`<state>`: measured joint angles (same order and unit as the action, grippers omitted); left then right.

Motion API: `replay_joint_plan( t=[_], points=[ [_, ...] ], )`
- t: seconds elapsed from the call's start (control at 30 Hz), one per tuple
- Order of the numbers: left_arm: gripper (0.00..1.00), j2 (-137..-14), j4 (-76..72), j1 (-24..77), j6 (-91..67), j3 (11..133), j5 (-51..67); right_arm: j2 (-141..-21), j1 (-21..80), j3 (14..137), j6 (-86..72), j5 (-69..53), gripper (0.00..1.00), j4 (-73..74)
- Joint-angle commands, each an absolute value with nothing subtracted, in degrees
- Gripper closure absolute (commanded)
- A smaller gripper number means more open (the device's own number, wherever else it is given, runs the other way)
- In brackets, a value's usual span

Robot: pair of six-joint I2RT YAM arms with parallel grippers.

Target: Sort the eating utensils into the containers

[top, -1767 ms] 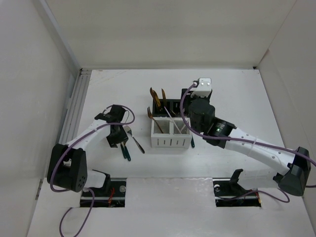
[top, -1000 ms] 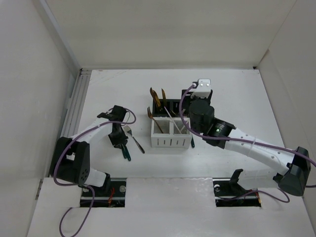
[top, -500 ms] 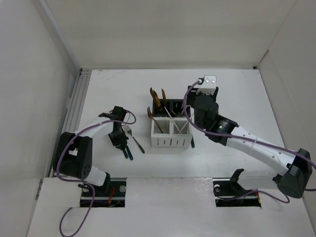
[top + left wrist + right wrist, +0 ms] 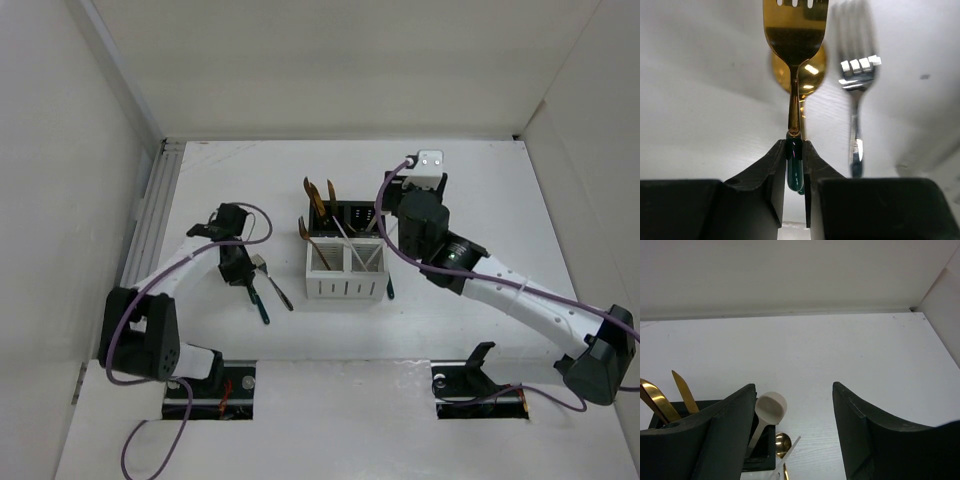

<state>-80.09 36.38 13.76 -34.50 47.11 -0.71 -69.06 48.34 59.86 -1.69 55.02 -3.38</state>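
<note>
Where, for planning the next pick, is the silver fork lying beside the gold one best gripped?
Probably the slim handle of the silver fork, from straight above, closing across its width: it lies flat on the table, with bare surface either side.

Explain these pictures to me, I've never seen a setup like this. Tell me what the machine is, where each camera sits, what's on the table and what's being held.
These are two robot arms bolted at the near edge of a white table. One picture looks down from above; the other two come from a camera on each wrist. In the middle stands a block of containers, black and white, with utensils standing in it, including a cream spoon. The left end effector is shut on the teal handle of a gold fork; a gold spoon lies behind it and a silver fork beside it. The right end effector is open by the containers, holding nothing.
</note>
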Motion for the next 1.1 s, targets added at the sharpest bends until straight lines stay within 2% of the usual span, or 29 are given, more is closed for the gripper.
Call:
replay_joint_plan(
  t=[0.0,0.2,0.33,0.47,0.57,0.87,1.07],
  points=[
    [1.00,-73.66,35.68,13.54,-31.55,51.42,-2.89,-67.32,48.16,62.40,-0.44,54.49,0.32,-4.75],
    [1.00,-67.24,36.21,13.54,-30.32,53.43,-2.29,-67.32,48.16,64.07,-0.44,53.35,0.32,-4.75],
    [1.00,-62.06,33.58,13.54,-26.20,55.80,2.36,-66.80,48.16,64.69,-0.44,52.29,0.32,-4.75],
    [1.00,-55.91,25.77,14.76,-18.82,55.81,6.40,-64.78,48.16,64.69,-0.44,51.07,0.32,-4.75],
    [1.00,-51.86,16.02,14.77,-12.94,55.81,14.13,-63.98,48.16,64.07,-0.44,49.75,0.32,-4.75],
    [1.00,-56.50,-1.99,17.04,-10.02,58.19,32.67,-59.86,48.16,61.79,-0.97,46.93,0.32,-4.75],
    [1.00,-57.66,-17.30,23.63,-12.91,52.30,30.86,-59.33,48.16,61.26,-0.97,46.41,0.32,-4.22]
  ],
)
